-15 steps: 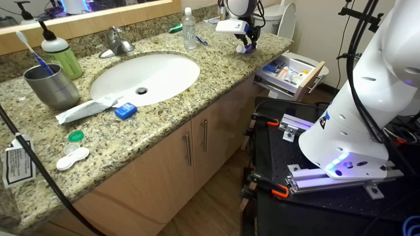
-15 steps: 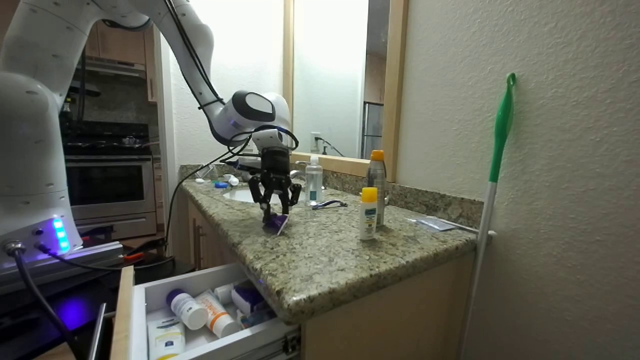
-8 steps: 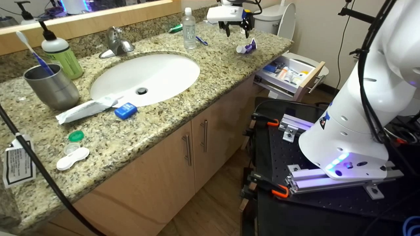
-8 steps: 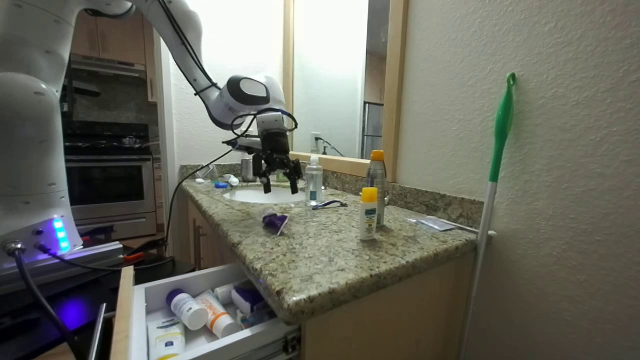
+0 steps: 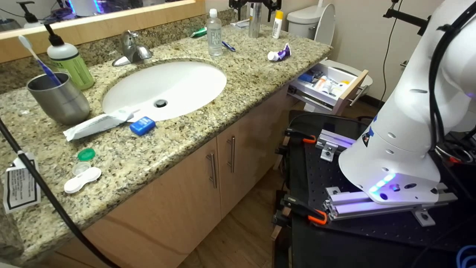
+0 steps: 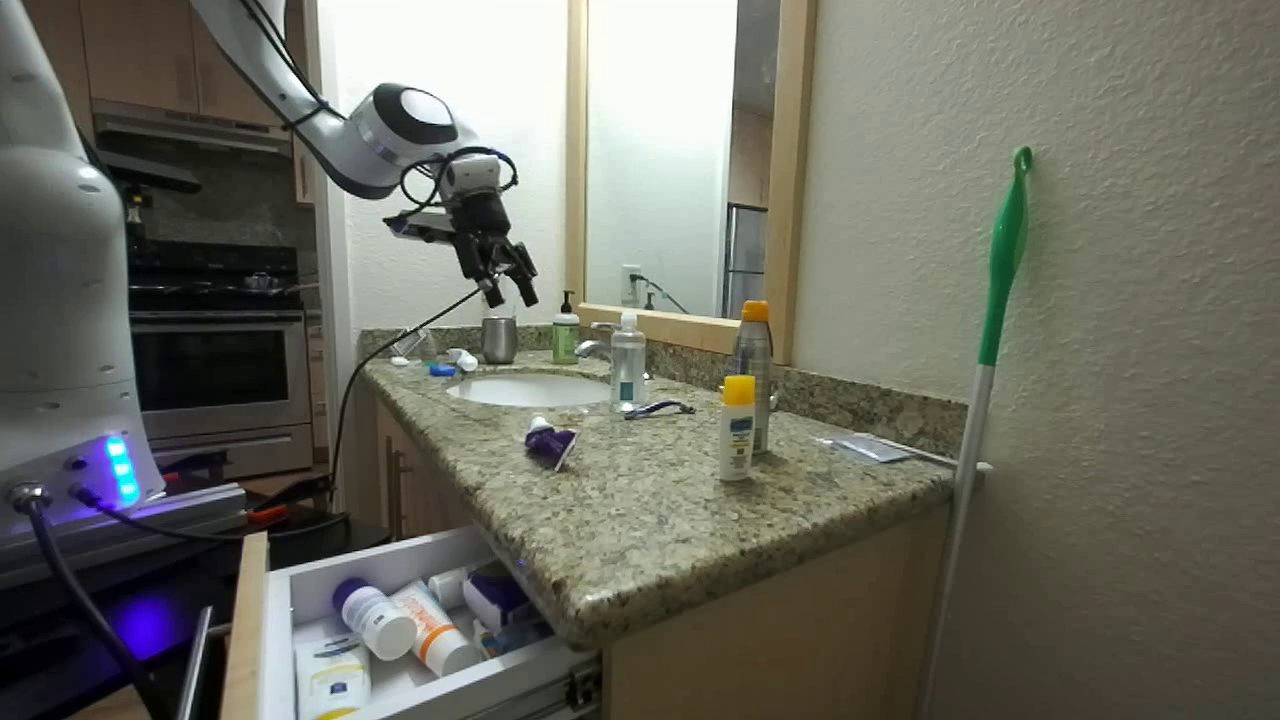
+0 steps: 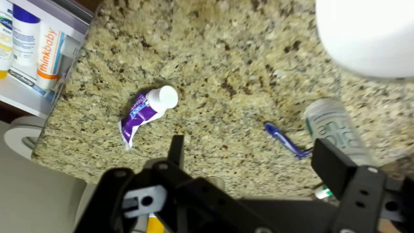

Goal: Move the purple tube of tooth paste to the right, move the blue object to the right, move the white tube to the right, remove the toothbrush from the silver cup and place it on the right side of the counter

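My gripper (image 6: 512,292) hangs high above the counter (image 5: 186,139), its jaws wide apart. In the wrist view nothing sits between its fingers (image 7: 333,166). Off to one side and below it, the purple tube of tooth paste (image 7: 142,113) lies on the granite, white cap toward the sink. At the far end from it in an exterior view, the blue object (image 5: 142,125) rests by the sink's front rim. The white tube (image 5: 95,127) lies beside it, one end over the rim. The toothbrush (image 5: 47,70) leans inside the silver cup (image 5: 61,102), its lower part hidden.
A clear bottle (image 5: 214,37) stands behind the sink (image 5: 186,80), with a blue razor (image 7: 283,139) near its base. A yellow-capped bottle (image 6: 737,430) and a spray can (image 6: 754,350) stand upright. Below the counter edge a drawer (image 6: 280,620) is pulled out. A green soap bottle (image 5: 72,67) neighbours the cup.
The gripper has opened and let go of the purple tube, which stays on the counter. It has risen well above the granite and, in an exterior view, shifted left toward the cup's end.
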Action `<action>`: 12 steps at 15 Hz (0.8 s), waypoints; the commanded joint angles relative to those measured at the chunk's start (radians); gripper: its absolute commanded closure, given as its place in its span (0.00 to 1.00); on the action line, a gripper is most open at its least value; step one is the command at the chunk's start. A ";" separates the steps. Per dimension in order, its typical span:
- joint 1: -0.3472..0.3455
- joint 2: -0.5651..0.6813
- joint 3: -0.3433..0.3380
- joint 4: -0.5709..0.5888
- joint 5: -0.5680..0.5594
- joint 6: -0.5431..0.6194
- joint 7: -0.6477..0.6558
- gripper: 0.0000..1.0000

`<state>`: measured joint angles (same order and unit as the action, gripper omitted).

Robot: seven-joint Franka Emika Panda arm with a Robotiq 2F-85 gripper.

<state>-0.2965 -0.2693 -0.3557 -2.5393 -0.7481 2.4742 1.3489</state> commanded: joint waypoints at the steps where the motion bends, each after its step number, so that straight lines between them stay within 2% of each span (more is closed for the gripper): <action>1: 0.007 -0.237 0.121 -0.186 0.037 -0.017 -0.099 0.00; 2: 0.024 -0.298 0.152 -0.219 0.076 -0.037 -0.143 0.00; 3: -0.032 -0.158 0.154 -0.125 0.057 0.003 -0.081 0.00; 4: -0.029 -0.196 0.180 -0.146 0.074 -0.001 -0.087 0.00; 6: -0.041 -0.200 0.188 -0.143 0.073 -0.002 -0.084 0.00; 8: 0.043 -0.161 0.160 -0.148 0.195 0.080 -0.201 0.00; 12: 0.160 -0.115 0.305 -0.113 0.422 0.140 -0.288 0.00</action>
<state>-0.2077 -0.4372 -0.1381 -2.6809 -0.4610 2.5670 1.1221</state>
